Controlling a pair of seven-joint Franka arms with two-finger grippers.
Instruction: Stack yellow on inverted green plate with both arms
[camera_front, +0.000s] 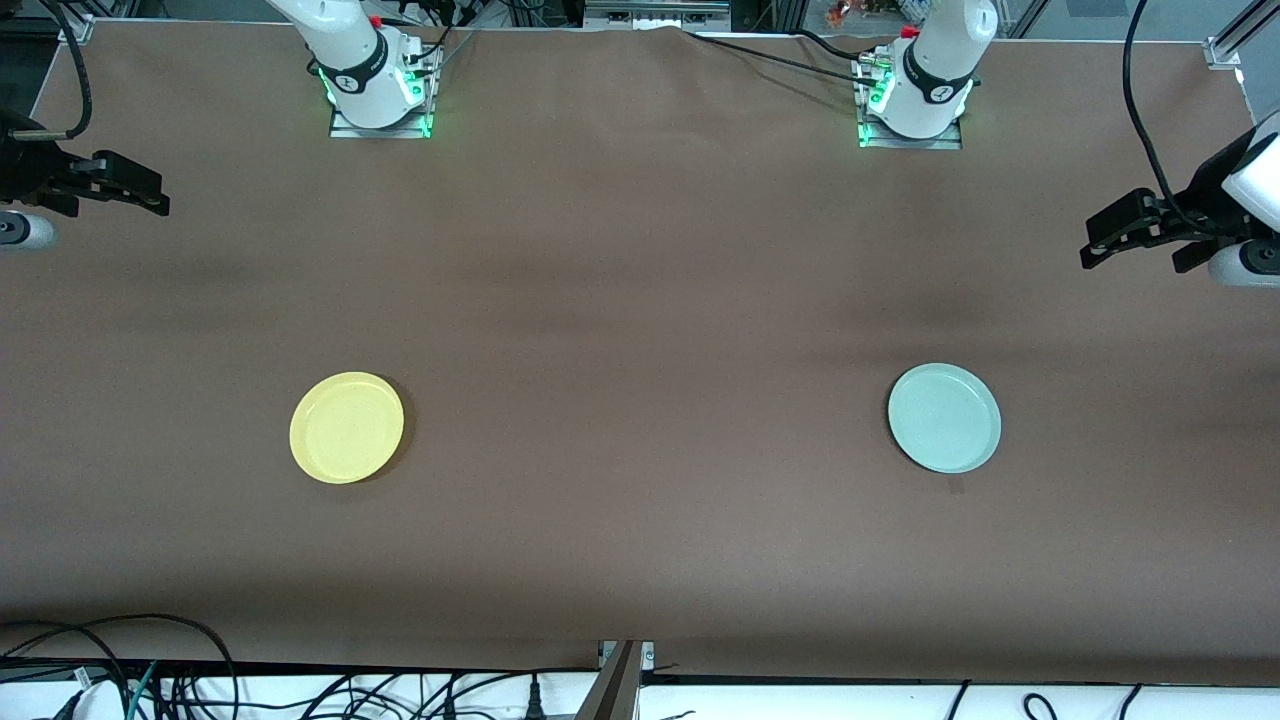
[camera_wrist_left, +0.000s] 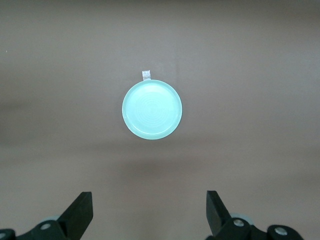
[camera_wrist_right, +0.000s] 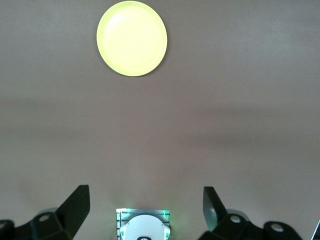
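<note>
The yellow plate (camera_front: 346, 428) lies flat on the brown table toward the right arm's end. It also shows in the right wrist view (camera_wrist_right: 132, 38). The pale green plate (camera_front: 944, 417) lies flat toward the left arm's end, far apart from the yellow one, and shows in the left wrist view (camera_wrist_left: 152, 110). My right gripper (camera_front: 155, 198) hangs open and empty above the table's edge at its own end (camera_wrist_right: 145, 192). My left gripper (camera_front: 1092, 250) hangs open and empty above its end of the table (camera_wrist_left: 148, 200). Neither gripper touches a plate.
A small strip of white tape (camera_wrist_left: 146, 74) lies on the table right beside the green plate's rim. The arm bases (camera_front: 378, 80) (camera_front: 915, 95) stand along the edge farthest from the front camera. Cables (camera_front: 150, 680) hang below the nearest edge.
</note>
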